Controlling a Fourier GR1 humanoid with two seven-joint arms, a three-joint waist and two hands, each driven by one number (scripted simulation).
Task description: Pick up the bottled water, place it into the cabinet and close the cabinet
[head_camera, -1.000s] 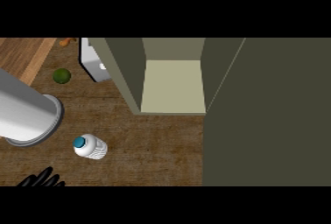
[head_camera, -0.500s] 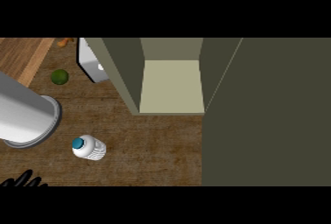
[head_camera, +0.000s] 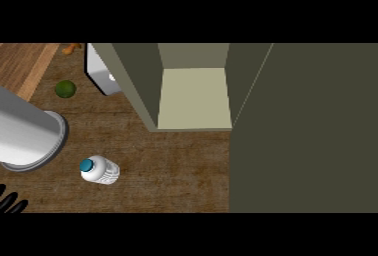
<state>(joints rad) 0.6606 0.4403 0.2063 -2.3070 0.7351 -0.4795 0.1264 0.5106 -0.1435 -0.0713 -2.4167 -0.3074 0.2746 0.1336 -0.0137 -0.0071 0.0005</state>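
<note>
The water bottle (head_camera: 101, 170), clear with a teal cap, stands upright on the brown counter, seen from above. Only the black fingertips of my left hand (head_camera: 10, 202) show, at the lower left corner; they are spread and straight, well apart from the bottle and holding nothing. The olive cabinet (head_camera: 137, 80) stands open at the top middle, its pale shelf (head_camera: 193, 95) bare. Its wide door panel (head_camera: 306, 130) fills the right side of the view. My right hand does not show.
A large silver pot (head_camera: 28, 136) stands at the left, close to the bottle. A green lime (head_camera: 65, 89) lies behind it. A white appliance (head_camera: 100, 75) sits against the cabinet's left wall, and an orange item (head_camera: 71, 48) at the top left.
My left hand has slid left and slightly up, toward the left edge, so less of it shows now. The bottle and the cabinet have not moved.
</note>
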